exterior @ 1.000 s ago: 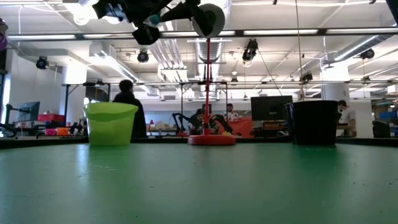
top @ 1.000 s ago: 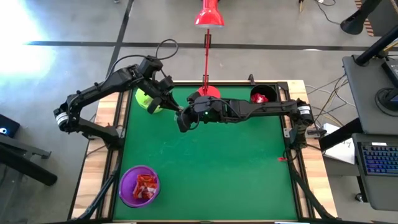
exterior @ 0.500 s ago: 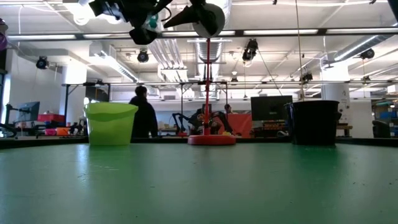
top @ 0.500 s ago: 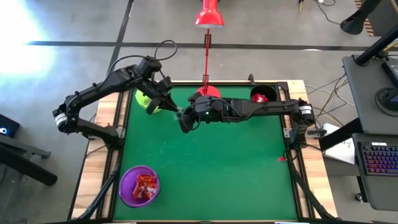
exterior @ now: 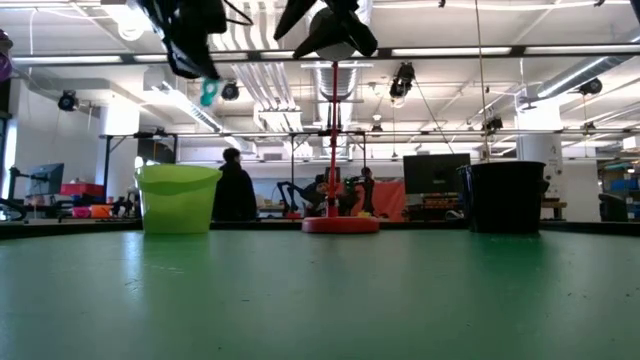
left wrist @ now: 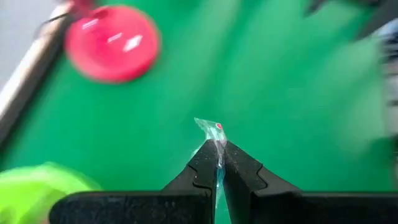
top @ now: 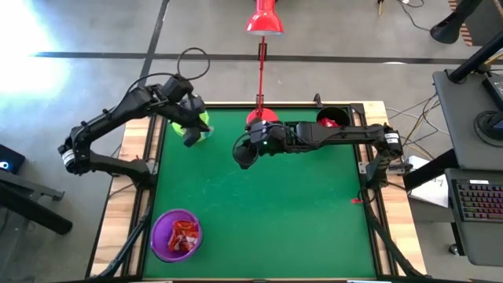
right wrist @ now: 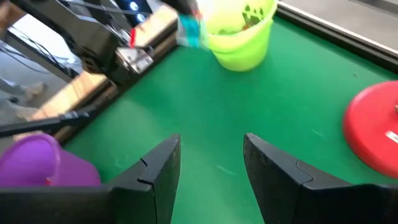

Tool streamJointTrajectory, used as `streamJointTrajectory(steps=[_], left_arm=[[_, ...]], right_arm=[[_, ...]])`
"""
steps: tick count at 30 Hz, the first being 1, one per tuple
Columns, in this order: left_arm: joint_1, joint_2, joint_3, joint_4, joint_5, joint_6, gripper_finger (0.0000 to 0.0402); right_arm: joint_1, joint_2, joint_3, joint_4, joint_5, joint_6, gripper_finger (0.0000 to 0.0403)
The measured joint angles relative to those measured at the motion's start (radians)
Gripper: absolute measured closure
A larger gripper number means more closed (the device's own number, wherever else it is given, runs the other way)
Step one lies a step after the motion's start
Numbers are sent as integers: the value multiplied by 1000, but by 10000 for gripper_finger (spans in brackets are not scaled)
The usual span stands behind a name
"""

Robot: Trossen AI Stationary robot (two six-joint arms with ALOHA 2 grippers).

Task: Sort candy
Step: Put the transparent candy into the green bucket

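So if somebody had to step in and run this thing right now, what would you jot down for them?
Left gripper: shut on a clear greenish candy, held in the air by the lime-green cup.
Right gripper: open, empty, raised above the mat's middle.
Done: red candies lie in the purple cup and in the black cup; no loose candy shows on the green mat.
Left: probably drop the held candy into the lime-green cup.
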Motion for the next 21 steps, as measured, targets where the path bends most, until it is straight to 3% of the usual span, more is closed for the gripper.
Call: streamJointTrajectory(steps=[11, 21], left_arm=[[3, 3, -2, -186, -498, -4, 401], [45, 87, -4, -203, -532, -18, 401]], right_arm=[[0, 9, 0, -94, 1, -29, 236], [-1, 9, 0, -93, 59, -211, 236]])
